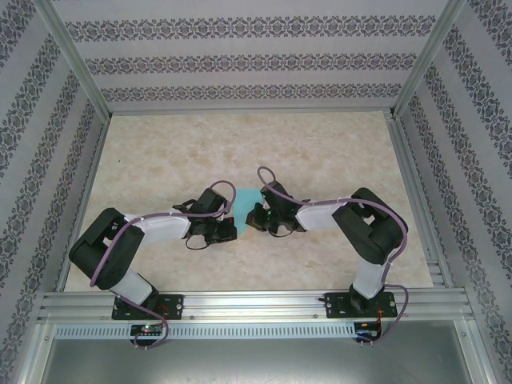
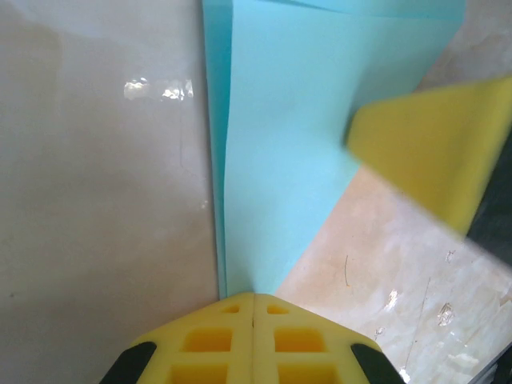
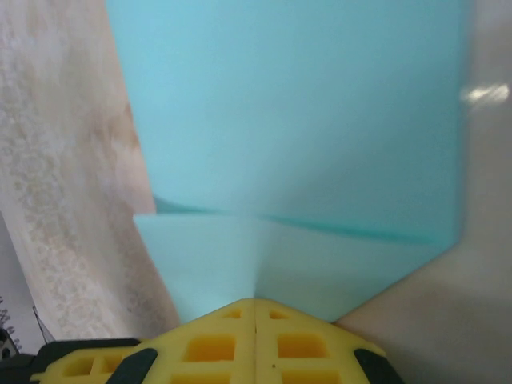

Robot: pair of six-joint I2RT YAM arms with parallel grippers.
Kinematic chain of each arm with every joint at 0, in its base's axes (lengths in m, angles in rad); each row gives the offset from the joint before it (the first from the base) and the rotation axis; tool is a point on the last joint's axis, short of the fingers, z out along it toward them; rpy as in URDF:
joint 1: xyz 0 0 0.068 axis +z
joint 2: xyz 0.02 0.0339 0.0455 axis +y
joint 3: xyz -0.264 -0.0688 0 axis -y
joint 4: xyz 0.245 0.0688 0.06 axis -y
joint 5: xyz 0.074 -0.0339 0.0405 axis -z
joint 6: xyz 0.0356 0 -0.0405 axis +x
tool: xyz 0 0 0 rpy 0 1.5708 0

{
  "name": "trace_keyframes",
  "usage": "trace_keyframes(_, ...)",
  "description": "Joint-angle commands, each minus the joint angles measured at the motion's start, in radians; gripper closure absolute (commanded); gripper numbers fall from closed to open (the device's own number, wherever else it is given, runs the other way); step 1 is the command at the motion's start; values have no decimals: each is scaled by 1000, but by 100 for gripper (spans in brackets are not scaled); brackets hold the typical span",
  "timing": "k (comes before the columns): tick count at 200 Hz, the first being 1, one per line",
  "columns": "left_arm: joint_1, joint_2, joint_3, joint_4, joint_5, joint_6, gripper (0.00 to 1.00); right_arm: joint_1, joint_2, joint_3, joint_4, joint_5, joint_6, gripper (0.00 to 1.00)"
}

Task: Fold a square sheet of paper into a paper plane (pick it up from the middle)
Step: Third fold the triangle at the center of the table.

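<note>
The light-blue sheet of paper (image 1: 246, 197) sits mid-table between the two arms, partly folded. In the left wrist view the paper (image 2: 280, 120) narrows to a point that runs into my left gripper (image 2: 254, 298); its yellow fingers are pressed together on that tip. A doubled edge runs down the paper's left side. In the right wrist view a folded flap (image 3: 200, 256) with a centre crease lies over the wider paper (image 3: 304, 120). The crease ends in the closed seam of my right gripper (image 3: 255, 302). From above, the left gripper (image 1: 232, 227) and right gripper (image 1: 254, 218) nearly meet.
A yellow finger of the right gripper (image 2: 440, 148) juts into the left wrist view, just above the paper. The beige marbled table (image 1: 320, 152) is boxed in by patterned walls and aluminium posts. A metal rail (image 1: 256, 304) runs along the near edge.
</note>
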Motion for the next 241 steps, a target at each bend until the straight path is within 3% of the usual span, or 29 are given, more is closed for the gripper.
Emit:
trace_keyframes(1, -7, 34, -54, -149, -97, 16, 100, -84, 39, 5, -74, 100, -79, 100)
trace_keyframes(51, -6, 39, -61, -147, -89, 22, 100, -185, 48, 47, -103, 102, -136, 100)
trace_keyframes(107, -6, -10, -5, -180, -45, 81, 100, -193, -53, 61, -114, 69, -145, 98)
trace_keyframes(151, -6, -111, 116, -167, -38, 109, 83, -151, -236, -57, -58, 71, -80, 74)
trace_keyframes(193, -5, -54, 165, -140, -135, 104, 86, -92, -303, -134, -26, 104, 9, 50)
trace_keyframes(241, -4, 39, 211, -136, -217, 99, 94, -35, -232, -120, 29, 102, 69, 47)
